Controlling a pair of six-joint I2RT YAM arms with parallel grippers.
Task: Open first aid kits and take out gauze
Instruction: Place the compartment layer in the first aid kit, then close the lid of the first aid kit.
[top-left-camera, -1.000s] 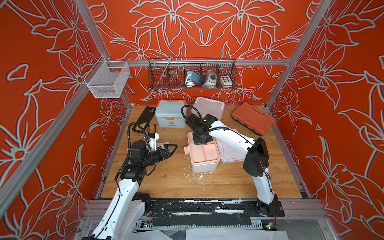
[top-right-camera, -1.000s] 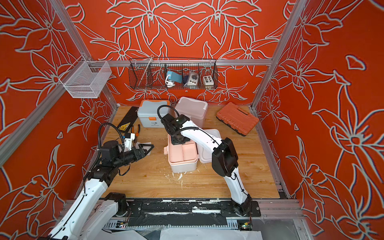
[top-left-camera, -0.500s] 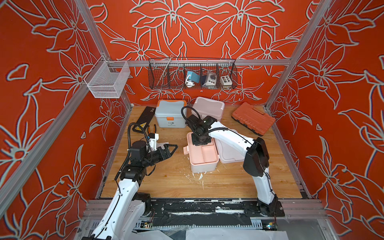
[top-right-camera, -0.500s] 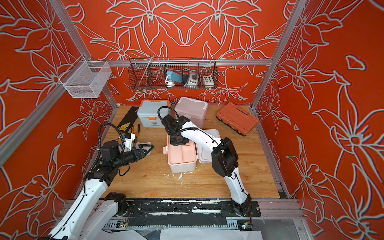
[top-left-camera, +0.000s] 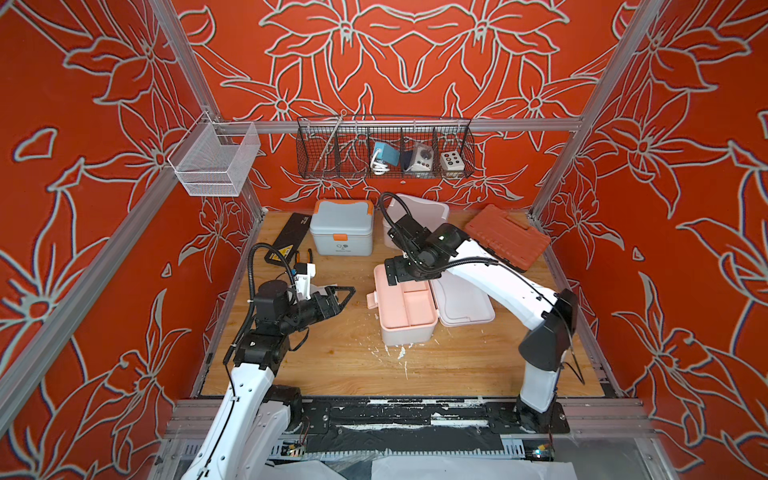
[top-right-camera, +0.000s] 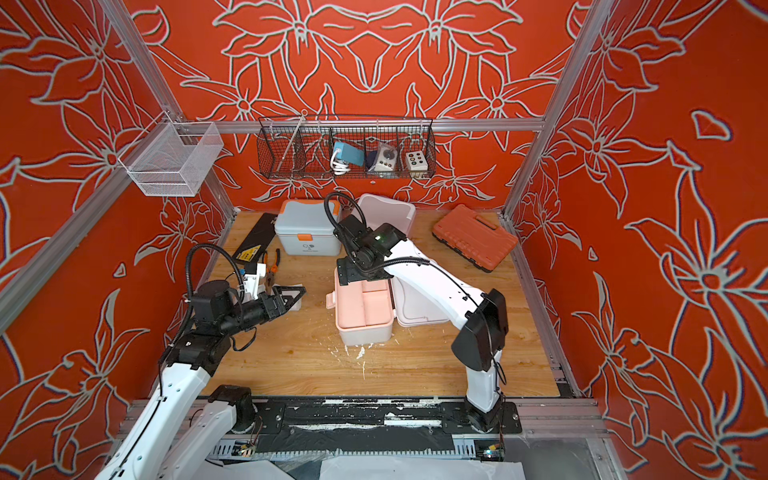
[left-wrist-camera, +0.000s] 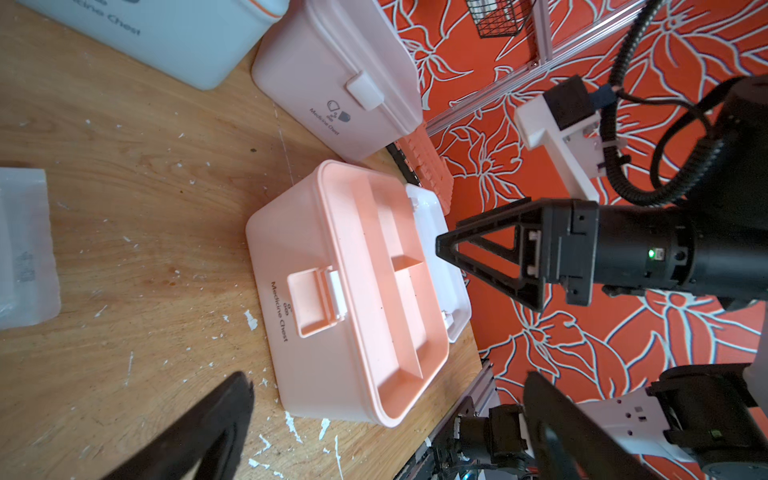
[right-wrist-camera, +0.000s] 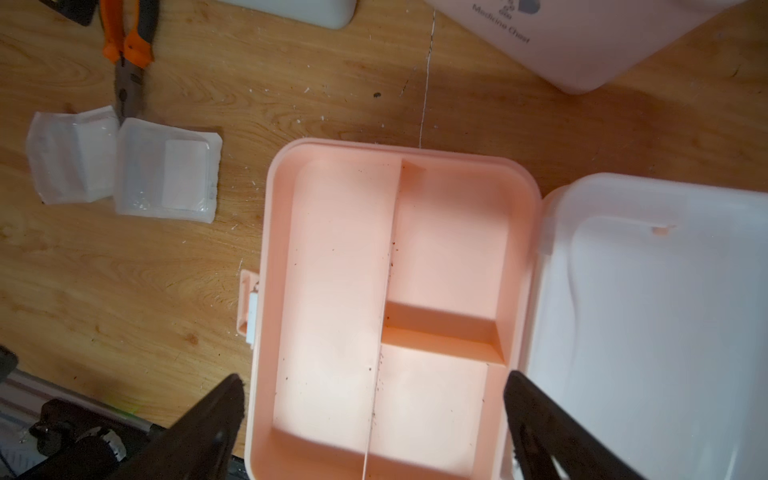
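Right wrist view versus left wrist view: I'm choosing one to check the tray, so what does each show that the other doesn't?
Only the right wrist view: the pliers, two gauze packets side by side, and a straight-down look into the open peach kit's bare tray. Only the left wrist view: the orange tool case, the wire basket. Both: the open kit, its white lid, the closed pale pink kit, one gauze packet.

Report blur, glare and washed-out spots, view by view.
Right wrist view: the white lid is washed out, the peach tray glows, the right gripper looks soft. Left wrist view: the gauze packet at the frame edge is blurred. In both top views: even light, colour fringes on the wall pattern.
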